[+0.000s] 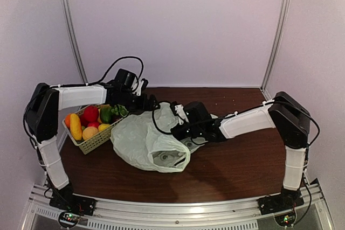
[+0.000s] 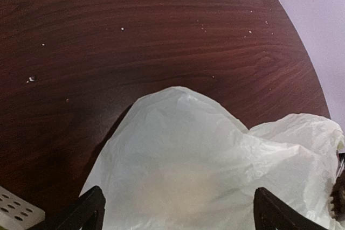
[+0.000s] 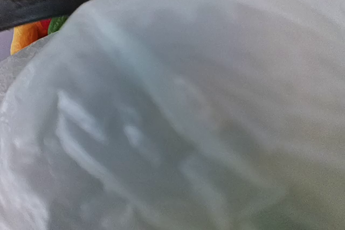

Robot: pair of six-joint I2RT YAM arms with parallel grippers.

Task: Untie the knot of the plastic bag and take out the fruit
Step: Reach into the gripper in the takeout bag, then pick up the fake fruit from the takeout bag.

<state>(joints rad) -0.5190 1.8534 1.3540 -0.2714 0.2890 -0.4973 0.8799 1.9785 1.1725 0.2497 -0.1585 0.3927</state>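
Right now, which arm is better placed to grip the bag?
Left, probably: the left gripper is open right over the bag, ready to close. The right gripper sits so close that its camera shows mostly blurred plastic, no fingers.

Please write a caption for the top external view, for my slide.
Left arm and right arm meet over a pale plastic bag beside a basket of fruit.
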